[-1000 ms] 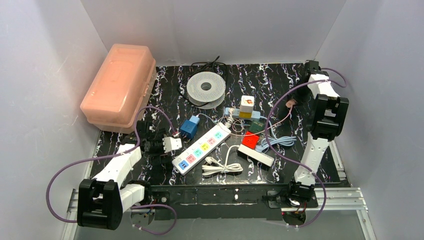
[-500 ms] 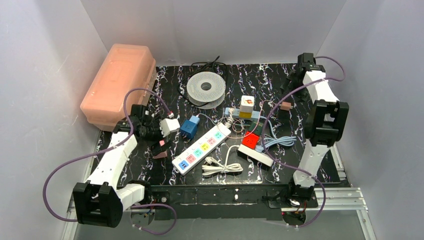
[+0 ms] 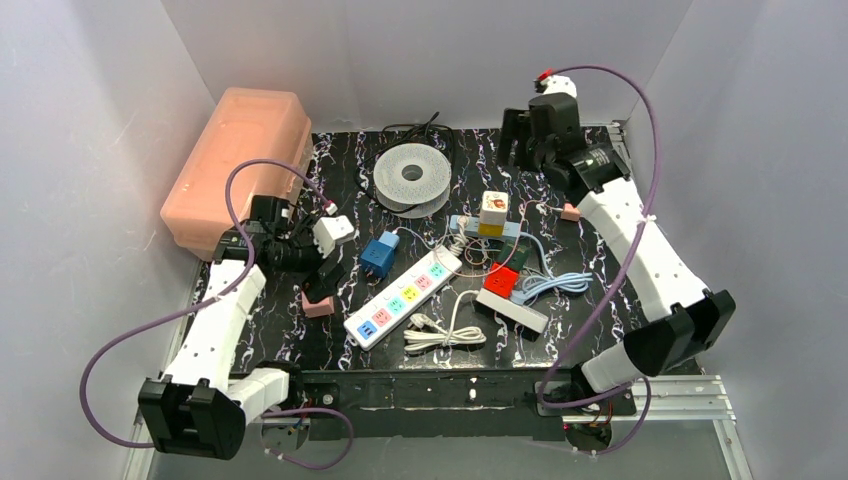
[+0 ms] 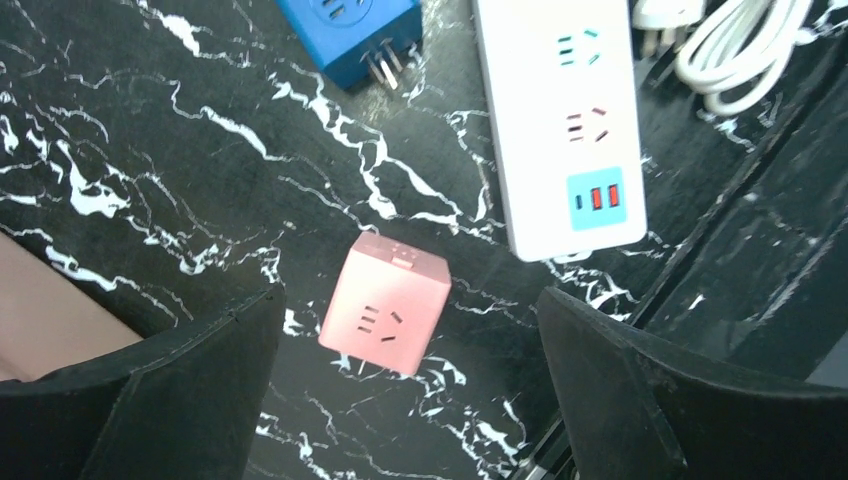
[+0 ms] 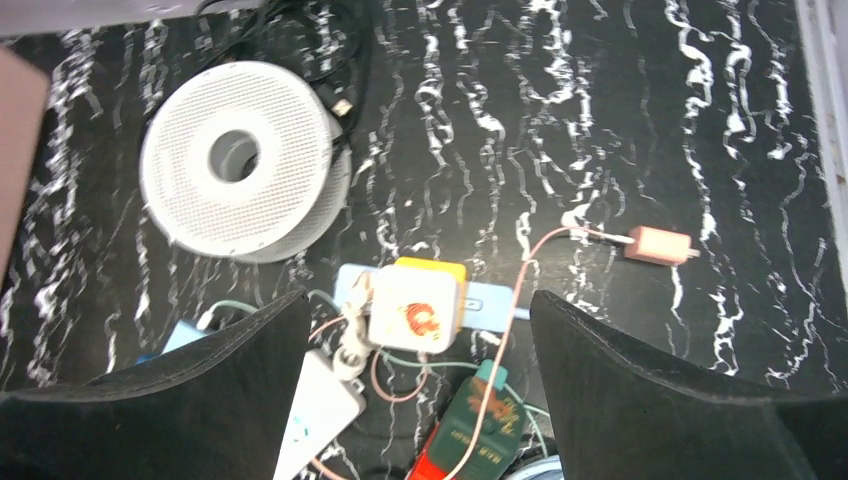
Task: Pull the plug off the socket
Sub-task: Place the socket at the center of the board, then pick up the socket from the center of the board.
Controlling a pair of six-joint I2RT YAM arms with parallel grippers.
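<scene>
Since the small pink plug (image 5: 657, 244) lies loose on its thin cord (image 5: 596, 233) at the far right of the surface (image 3: 340, 190), well apart from the pink cube socket (image 4: 385, 303) at the near left, the pair looks already separated, which would explain why neither arm holds anything. Left end effector (image 4: 408, 305) hangs spread wide over the cube, which rests flat with its slotted face up. Right end effector (image 5: 420, 296) is raised at the back, equally wide and empty, above a yellow-and-white cube (image 5: 415, 312) seated on a pale blue strip (image 5: 490, 298). Only the overhead camera shows how far plug and cube lie apart. Only the left wrist camera shows the cube's empty slots and the bare prongs of a blue adapter (image 4: 350, 35) near the white power strip (image 4: 560, 110). The right wrist camera also traces the cord from the plug toward the tangle by the yellow-and-white cube.
</scene>
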